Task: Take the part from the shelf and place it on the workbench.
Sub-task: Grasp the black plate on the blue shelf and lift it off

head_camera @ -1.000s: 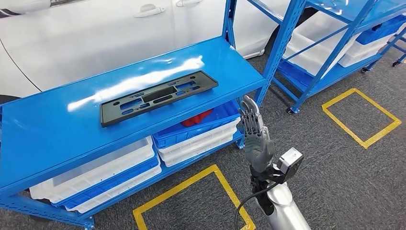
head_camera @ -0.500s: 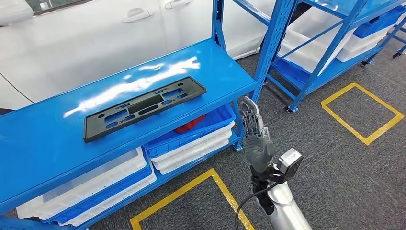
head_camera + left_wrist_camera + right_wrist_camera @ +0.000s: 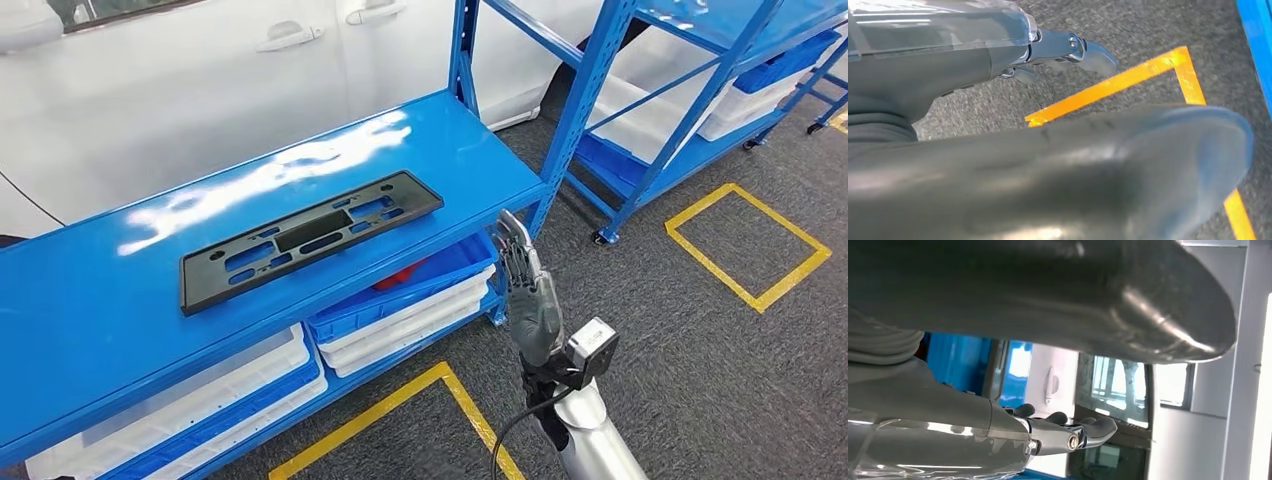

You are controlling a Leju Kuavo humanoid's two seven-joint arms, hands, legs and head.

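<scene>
The part (image 3: 305,238) is a long flat black plastic plate with slots. It lies on the top of the blue shelf (image 3: 100,300), toward the middle. My right hand (image 3: 528,295) is raised in front of the shelf's right front corner, fingers straight and apart, holding nothing, a little to the right of and below the part. In the right wrist view the right hand (image 3: 998,405) is likewise empty. My left hand (image 3: 998,125) hangs over the grey carpet with nothing in it.
A white car (image 3: 200,90) stands behind the shelf. White and blue bins (image 3: 400,300) sit on the lower level, one with a red item (image 3: 400,275). A second blue rack (image 3: 680,90) stands at the right. Yellow tape squares (image 3: 750,240) mark the carpet.
The whole picture has shifted as the camera moved. The part lies in the same place on the shelf. My right hand stays raised and open.
</scene>
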